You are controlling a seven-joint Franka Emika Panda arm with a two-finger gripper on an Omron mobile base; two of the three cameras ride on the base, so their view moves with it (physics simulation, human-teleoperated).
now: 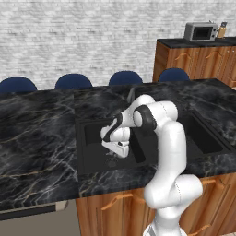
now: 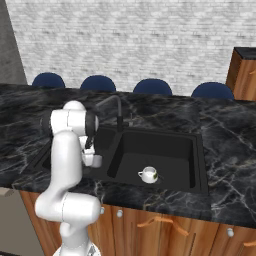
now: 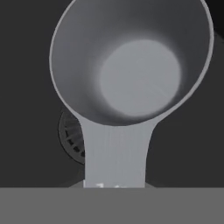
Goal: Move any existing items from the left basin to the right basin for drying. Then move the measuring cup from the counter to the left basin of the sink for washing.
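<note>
Arm: the white arm is bending forward and down over the sink (image 1: 92,170), its wrist dipping into the left basin (image 1: 94,138).
Hand: the hand (image 1: 113,159) is hanging low inside the left basin, just above the floor; the hand view is showing its fingers closed on the flat handle of the measuring cup (image 3: 127,78).
Measuring cup: the grey cup is sitting in the grip with its open mouth facing the wrist camera, round bottom plainly visible, handle running down toward the fingers. It is hanging over the basin's dark floor; whether it is touching that floor cannot be told.
Drain: the round drain (image 3: 72,138) is peeking out from behind the cup's rim and handle, to the left in the hand view.
Teacup: the small white teacup (image 2: 148,174) is resting upright on the floor of the right basin (image 2: 170,150), toward the front, well apart from the hand.
Faucet: the dark faucet (image 2: 116,111) is arching up from the back edge of the sink, near the divider.
Counter: the black veined counter (image 1: 37,133) is wrapping around the sink, above brown cabinets (image 2: 165,230).
Background: four blue chair backs (image 1: 125,77) are lining the far side of the counter before a pale brick wall; a toaster oven (image 1: 201,31) is sitting on a separate cabinet at the rear right.
</note>
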